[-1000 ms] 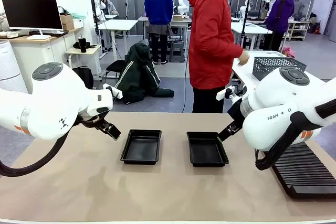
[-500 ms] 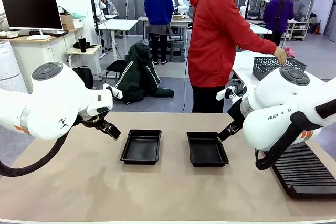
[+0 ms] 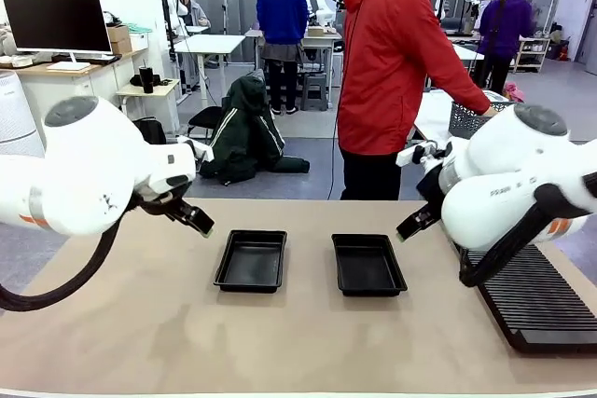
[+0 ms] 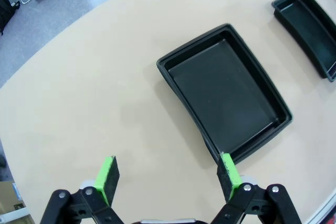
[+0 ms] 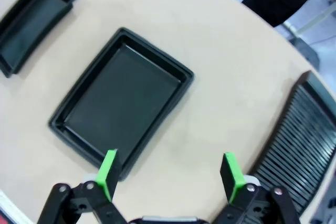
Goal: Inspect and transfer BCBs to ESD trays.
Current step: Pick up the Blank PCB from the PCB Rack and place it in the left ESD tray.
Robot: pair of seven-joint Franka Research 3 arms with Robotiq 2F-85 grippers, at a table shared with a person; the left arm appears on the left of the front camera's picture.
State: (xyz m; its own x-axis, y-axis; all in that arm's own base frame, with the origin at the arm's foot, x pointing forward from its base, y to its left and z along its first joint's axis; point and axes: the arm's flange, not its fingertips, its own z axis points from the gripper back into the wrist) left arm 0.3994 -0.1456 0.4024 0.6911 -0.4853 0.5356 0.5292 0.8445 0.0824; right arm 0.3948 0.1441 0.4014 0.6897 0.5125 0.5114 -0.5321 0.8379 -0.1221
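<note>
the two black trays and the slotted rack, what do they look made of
Left tray and right tray: probably thin moulded plastic, black with a semi-gloss finish. The soft highlights on their floors and the rounded, flared rims suggest this. Slotted rack: likely black plastic too, more matte, with evenly moulded ribs, though coated metal cannot be ruled out.

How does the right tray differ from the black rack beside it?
The tray has a smooth floor inside a raised rim; the rack is ribbed. The rack is longer than the tray. The tray lies near the middle of the table; the rack lies at its right edge. Both are black and empty.
</note>
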